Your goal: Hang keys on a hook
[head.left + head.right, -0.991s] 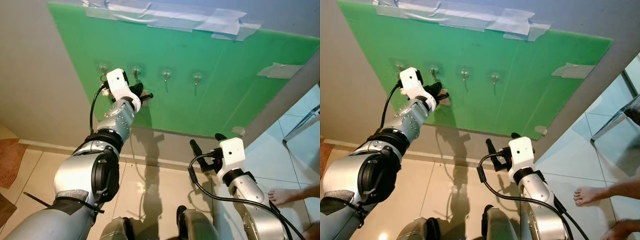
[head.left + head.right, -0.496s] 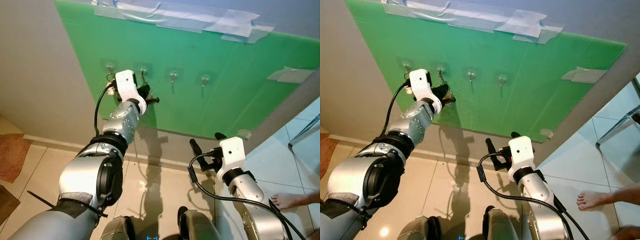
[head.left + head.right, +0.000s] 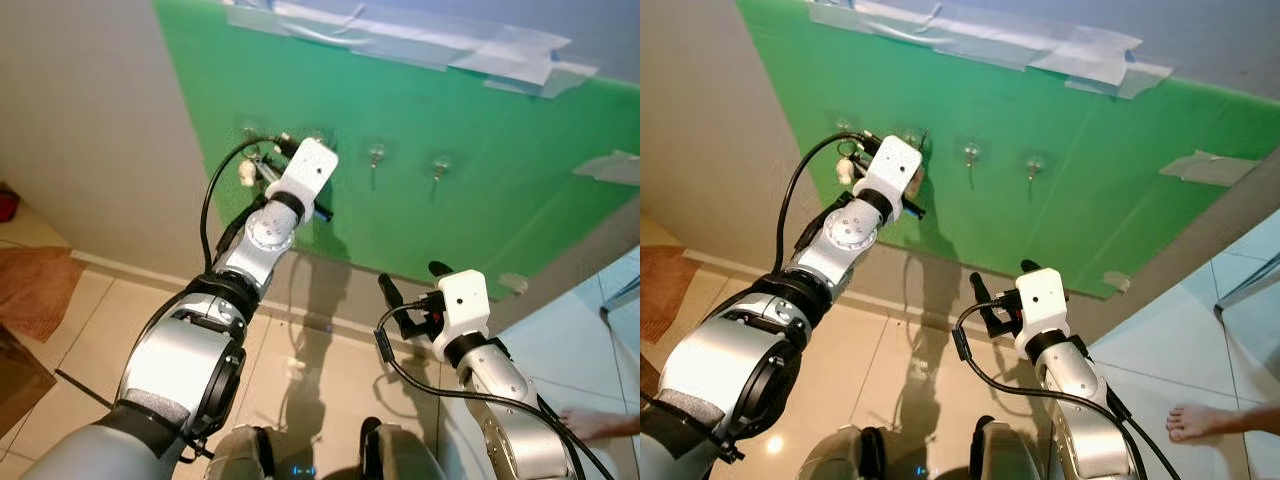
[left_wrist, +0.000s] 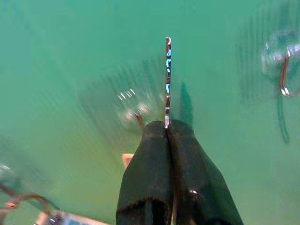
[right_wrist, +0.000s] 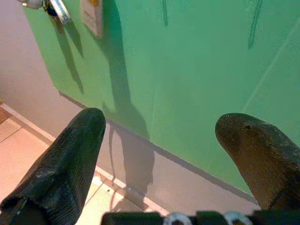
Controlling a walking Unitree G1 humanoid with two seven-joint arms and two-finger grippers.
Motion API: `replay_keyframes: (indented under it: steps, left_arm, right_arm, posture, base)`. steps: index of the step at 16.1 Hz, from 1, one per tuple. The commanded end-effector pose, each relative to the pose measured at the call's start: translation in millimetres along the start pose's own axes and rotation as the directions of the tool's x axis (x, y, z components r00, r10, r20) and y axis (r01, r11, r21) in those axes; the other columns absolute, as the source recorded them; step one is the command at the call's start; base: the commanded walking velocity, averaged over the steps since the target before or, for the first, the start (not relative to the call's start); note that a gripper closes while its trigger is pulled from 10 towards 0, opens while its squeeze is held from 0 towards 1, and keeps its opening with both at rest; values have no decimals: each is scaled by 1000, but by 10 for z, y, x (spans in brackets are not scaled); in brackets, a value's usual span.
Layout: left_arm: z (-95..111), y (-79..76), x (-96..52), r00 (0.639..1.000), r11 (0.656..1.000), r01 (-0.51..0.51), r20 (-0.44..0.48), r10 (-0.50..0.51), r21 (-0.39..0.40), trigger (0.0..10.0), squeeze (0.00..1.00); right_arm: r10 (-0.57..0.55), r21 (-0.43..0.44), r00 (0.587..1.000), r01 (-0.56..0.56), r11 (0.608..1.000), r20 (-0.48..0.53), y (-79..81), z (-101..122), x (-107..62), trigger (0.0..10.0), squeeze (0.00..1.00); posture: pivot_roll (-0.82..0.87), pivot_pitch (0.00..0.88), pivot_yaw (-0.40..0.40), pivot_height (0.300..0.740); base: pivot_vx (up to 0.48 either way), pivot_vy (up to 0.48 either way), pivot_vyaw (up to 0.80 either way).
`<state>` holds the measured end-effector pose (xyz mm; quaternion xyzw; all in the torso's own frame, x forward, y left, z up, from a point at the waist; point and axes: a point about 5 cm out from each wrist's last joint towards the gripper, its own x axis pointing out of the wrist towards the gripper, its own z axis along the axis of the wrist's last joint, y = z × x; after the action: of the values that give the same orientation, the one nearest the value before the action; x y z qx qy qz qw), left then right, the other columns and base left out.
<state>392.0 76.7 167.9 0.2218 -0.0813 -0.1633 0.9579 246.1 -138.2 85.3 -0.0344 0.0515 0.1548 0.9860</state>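
Observation:
A green board on the wall carries a row of clear hooks. A set of keys with a white fob hangs on the leftmost hook. My left gripper is raised against the board at the second hook and shut on a thin metal key ring, seen edge-on. A beige tag peeks out beside the fingers. My right gripper is held low in front of the wall, open, with nothing between its fingers.
Two free hooks sit to the right of my left gripper. Grey tape holds the board's top edge. Beige floor tiles lie below, with a brown mat at the left. A person's bare foot rests at the right.
The camera has swung left, so the board has shifted right in view. My left wrist has risen and turned, and now covers the second hook. The right arm has stayed put.

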Motion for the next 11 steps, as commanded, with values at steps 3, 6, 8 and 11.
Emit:
replay_keyframes:
  steps: [3, 6, 8, 11]
  left_arm:
    - [159, 107, 57, 997, 999, -50, 65, 49, 3, 0, 0]
    - [43, 205, 37, 995, 983, -102, -19, 100, -154, 0, 0]
    - [24, 182, 32, 995, 980, -96, -29, 93, -171, 0, 0]
    - [-4, 169, 29, 995, 972, -93, -51, 84, -216, 0, 0]
  right_arm:
    - [4, -3, 1000, -4, 1000, -20, 3, -45, -34, 10000, 0]
    - [2, -4, 1000, -2, 1000, -22, -5, -53, -43, 10000, 0]
    - [3, -5, 1000, -3, 1000, -24, -7, -56, -51, 10000, 0]
    - [4, -6, 1000, -4, 1000, -25, -8, -57, -50, 10000, 0]
  posture:
    - [-236, 135, 6, 710]
    - [-238, 136, 4, 710]
    - [-237, 140, 2, 710]
    - [-237, 142, 2, 710]
  base:
    - [0, 0, 0]
    - [0, 0, 0]
    - [0, 0, 0]
    - [0, 0, 0]
